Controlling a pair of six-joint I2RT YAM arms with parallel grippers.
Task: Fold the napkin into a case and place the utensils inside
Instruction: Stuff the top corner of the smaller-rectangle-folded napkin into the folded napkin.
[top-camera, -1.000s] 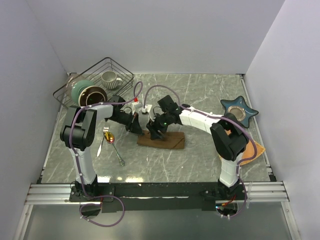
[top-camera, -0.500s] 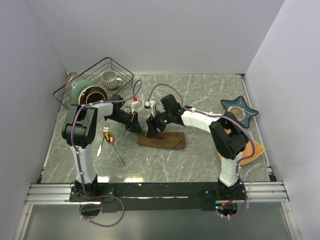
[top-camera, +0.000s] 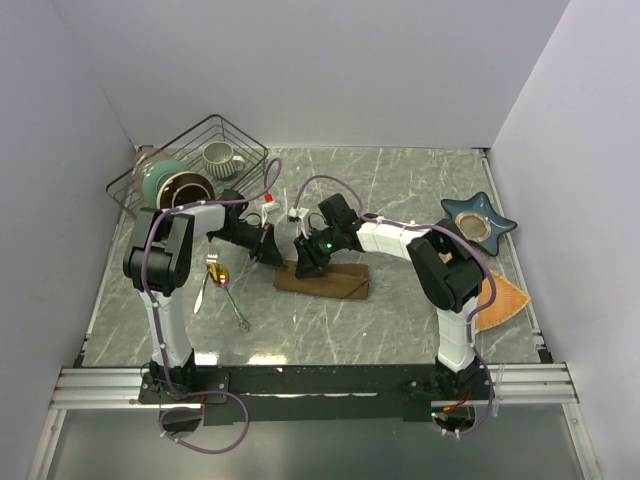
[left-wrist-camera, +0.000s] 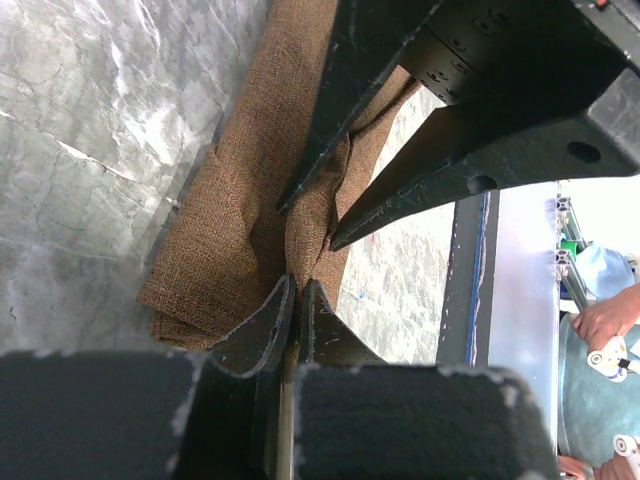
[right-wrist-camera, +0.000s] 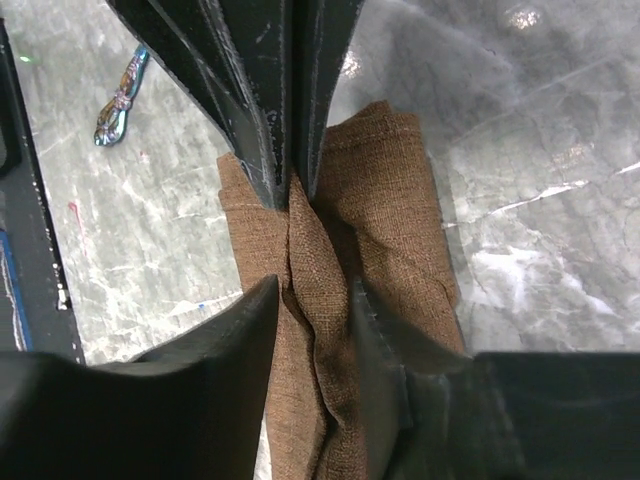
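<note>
The dark-brown napkin (top-camera: 338, 284) lies folded into a narrow strip at the table's middle. My left gripper (top-camera: 274, 254) is shut on its left end, seen pinched at the fingertips in the left wrist view (left-wrist-camera: 298, 286). My right gripper (top-camera: 307, 264) is open over the same end, and its jaws straddle a raised fold of cloth (right-wrist-camera: 320, 260). The left fingers (right-wrist-camera: 250, 100) meet the cloth just beyond it. The utensils lie left of the napkin: a gold-bowled spoon (top-camera: 219, 274), a fork (top-camera: 238, 311) and a third piece (top-camera: 202, 292). One utensil (right-wrist-camera: 120, 95) shows in the right wrist view.
A black wire basket (top-camera: 190, 135) at the back left holds a green dish (top-camera: 163, 181) and a white mug (top-camera: 221, 155). A dark star-shaped dish (top-camera: 478, 222) sits at the right. The orange-tan mat (top-camera: 502, 299) lies by the right arm's base.
The right arm's elbow has swung left, uncovering more of the orange mat. The right gripper has shifted slightly along the napkin's left end. The left gripper has kept its hold.
</note>
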